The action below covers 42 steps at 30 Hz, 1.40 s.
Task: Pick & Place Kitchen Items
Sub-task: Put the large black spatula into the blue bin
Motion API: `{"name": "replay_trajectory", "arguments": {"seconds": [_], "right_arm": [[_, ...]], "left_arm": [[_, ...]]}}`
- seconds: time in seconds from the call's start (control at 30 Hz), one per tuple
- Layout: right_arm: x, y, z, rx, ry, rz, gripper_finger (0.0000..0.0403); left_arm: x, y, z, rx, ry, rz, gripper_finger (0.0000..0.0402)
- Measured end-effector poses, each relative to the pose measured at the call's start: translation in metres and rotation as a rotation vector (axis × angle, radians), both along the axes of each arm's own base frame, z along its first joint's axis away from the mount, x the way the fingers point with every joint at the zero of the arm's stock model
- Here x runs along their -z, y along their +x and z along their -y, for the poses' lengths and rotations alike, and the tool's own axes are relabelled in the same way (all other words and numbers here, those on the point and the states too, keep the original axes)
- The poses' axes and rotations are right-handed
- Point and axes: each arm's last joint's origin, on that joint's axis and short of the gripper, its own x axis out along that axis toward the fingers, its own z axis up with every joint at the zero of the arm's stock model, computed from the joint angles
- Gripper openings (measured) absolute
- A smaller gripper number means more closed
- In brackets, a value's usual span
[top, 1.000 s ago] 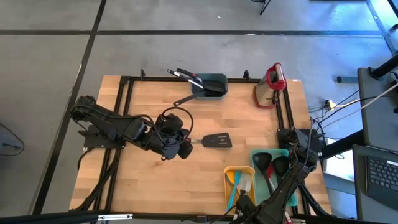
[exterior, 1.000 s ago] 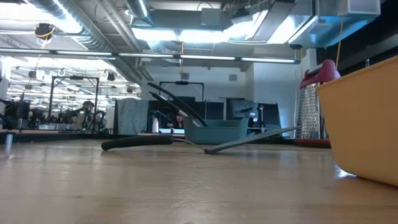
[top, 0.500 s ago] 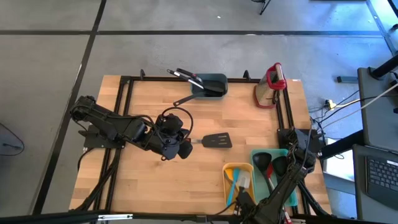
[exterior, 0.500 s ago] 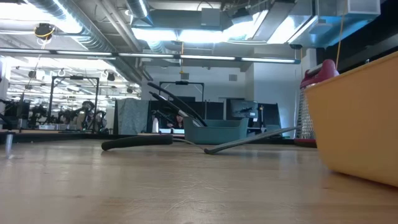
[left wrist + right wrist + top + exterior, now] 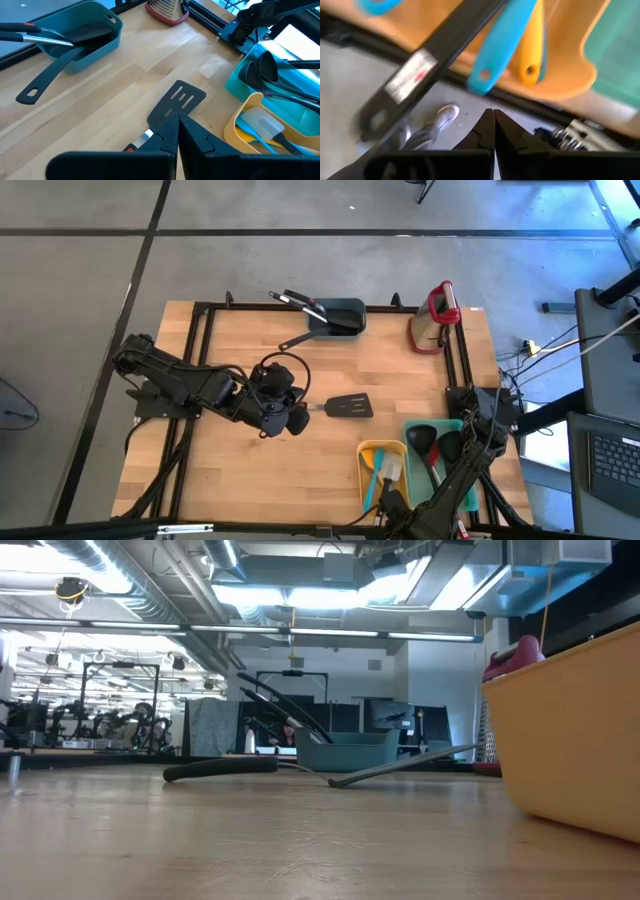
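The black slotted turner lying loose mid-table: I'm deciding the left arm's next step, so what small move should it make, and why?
Probably open the left gripper. Its fingers are shut, sitting well above the handle end of the black slotted turner, which lies flat on the table outside the yellow bin. Shut fingers cannot take the handle.

Just ahead of my left pincer (image 5: pixel 177 131), a matt black plastic turner (image 5: pixel 176 102) lies on smooth pale wood table (image 5: pixel 115 90)
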Motion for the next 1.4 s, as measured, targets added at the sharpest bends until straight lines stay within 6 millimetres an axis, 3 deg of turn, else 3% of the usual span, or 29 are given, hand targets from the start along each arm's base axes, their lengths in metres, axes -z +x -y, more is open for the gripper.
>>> {"name": "replay_trajectory", "arguments": {"seconds": [0.13, 0.3, 0.5, 0.73, 0.9, 1.13, 1.4], "right_arm": [[-0.025, -0.001, -0.003, -0.005, 0.008, 0.056, 0.0], [-0.069, -0.006, 0.008, 0.001, -0.066, 0.118, 0.0], [-0.107, 0.017, 0.037, 0.051, -0.104, 0.371, 0.0], [-0.115, 0.054, 0.084, -0.007, -0.162, 0.361, 0.0], [-0.116, 0.081, 0.12, -0.034, -0.199, 0.351, 0.0], [-0.116, 0.106, 0.161, -0.088, -0.24, 0.334, 0.0], [-0.116, 0.127, 0.204, -0.245, -0.278, 0.316, 0.0]], "left_arm": [[0.0, 0.0, 0.0, 0.008, 0.011, -0.012, 0.0002], [0.003, -0.004, -0.002, 0.01, 0.03, -0.059, 0.0002], [0.006, -0.008, -0.003, -0.041, -0.002, -0.083, 0.0002], [0.026, -0.016, -0.001, -0.093, -0.106, -0.133, 0.0002], [0.053, -0.028, 0.015, -0.077, -0.197, -0.131, 0.0002], [0.095, -0.051, 0.044, -0.059, -0.38, 0.044, 0.0002], [0.139, -0.084, 0.047, -0.1, -0.586, 0.366, 0.0002]]}}
